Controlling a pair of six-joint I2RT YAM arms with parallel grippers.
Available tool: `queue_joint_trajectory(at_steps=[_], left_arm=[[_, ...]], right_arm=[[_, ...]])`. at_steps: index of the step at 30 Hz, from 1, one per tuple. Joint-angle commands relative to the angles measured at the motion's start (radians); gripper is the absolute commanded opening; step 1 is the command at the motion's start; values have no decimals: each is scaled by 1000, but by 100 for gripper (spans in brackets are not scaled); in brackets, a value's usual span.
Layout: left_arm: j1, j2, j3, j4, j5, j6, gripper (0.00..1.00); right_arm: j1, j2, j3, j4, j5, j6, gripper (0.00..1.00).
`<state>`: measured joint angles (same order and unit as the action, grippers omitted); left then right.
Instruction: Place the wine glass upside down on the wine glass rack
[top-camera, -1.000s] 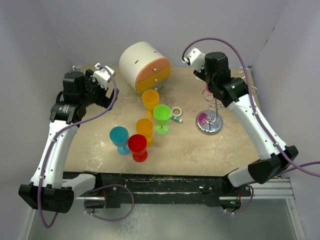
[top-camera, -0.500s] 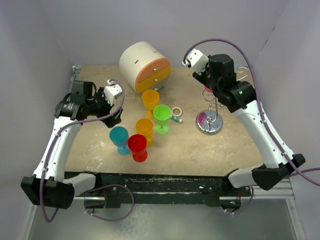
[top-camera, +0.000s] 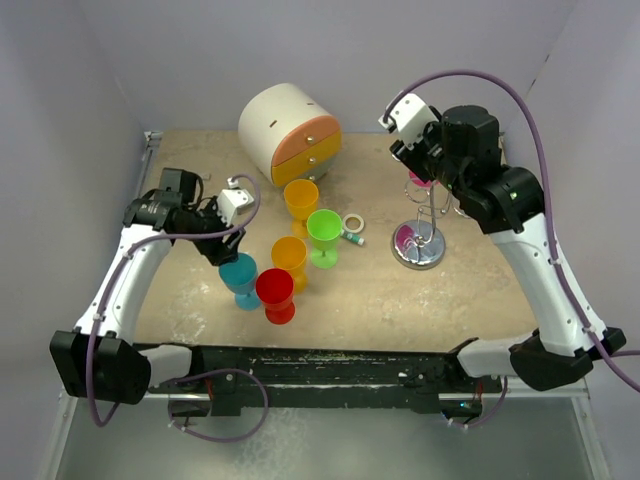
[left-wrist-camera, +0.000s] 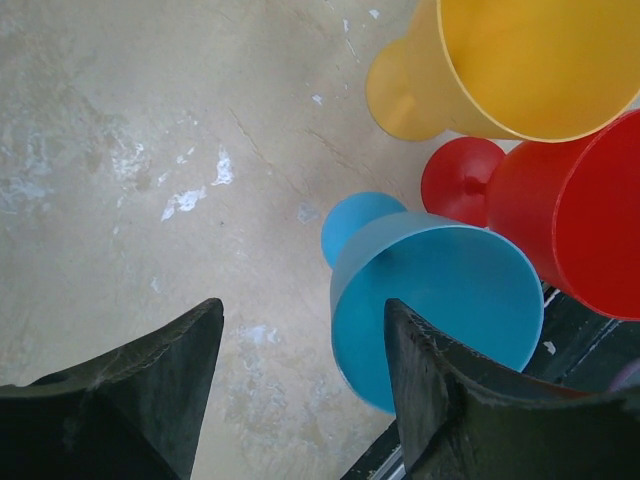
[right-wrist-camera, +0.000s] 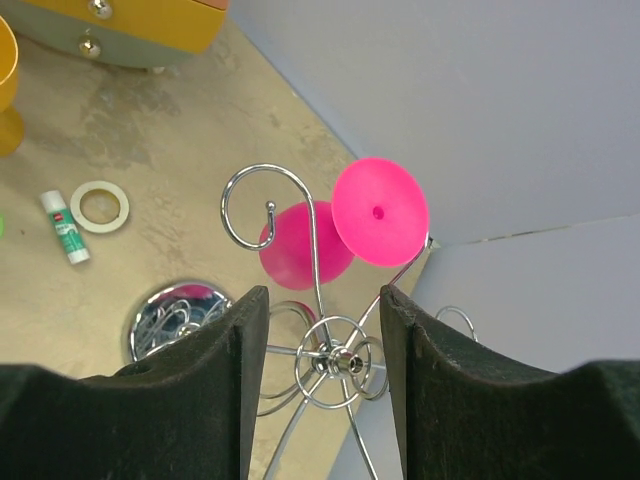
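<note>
**On the rack at the table's right: pink glass hung inverted, both grippers empty**

The pink wine glass (right-wrist-camera: 380, 210) is seen hanging upside down from one wire arm of the wine glass rack (right-wrist-camera: 265, 205), foot up and bowl below, close to the wall corner. The rack is stood on its round shiny base at the right of the table (left-wrist-camera: 150, 150). The right gripper (right-wrist-camera: 322, 300) is held above the rack's hub. Its jaws are parted about halfway and nothing is gripped.

The left gripper (left-wrist-camera: 302, 320) is lowered beside the blue wine glass (left-wrist-camera: 440, 300), jaws spread wide with bare table and part of the blue bowl seen between them. One finger (left-wrist-camera: 440, 400) overlaps the blue rim, but contact cannot be told.

A red glass (left-wrist-camera: 590, 220) and an orange glass (left-wrist-camera: 520, 60) are stood upright just beside the blue one. A tape roll (right-wrist-camera: 100, 207) and a glue stick (right-wrist-camera: 65, 228) are laid left of the rack.
</note>
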<state>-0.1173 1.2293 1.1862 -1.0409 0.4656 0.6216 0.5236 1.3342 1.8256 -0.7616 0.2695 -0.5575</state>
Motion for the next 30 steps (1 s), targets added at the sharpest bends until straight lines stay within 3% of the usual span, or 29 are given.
queue_joint_trajectory(at_steps=[1,10,16,20,24,30], left_arm=[[-10,24,-19,-7,24,26,65],[-24,48,-35,8,11,11,32],[-27,46,1,-41,-23,32,1],[-27,24,77,-93,-106,45,0],[-27,-19,183,-110,-216,34,0],[-27,-95,297,-14,-191,-73,0]], right_arm=[[5,-12,18,-5,-16,25,51],[5,-24,12,-6,-36,46,52],[-18,-33,37,-19,-148,103,53],[-54,-41,52,-24,-264,150,56],[-146,-55,47,-18,-491,224,69],[-247,-113,0,27,-769,302,84]])
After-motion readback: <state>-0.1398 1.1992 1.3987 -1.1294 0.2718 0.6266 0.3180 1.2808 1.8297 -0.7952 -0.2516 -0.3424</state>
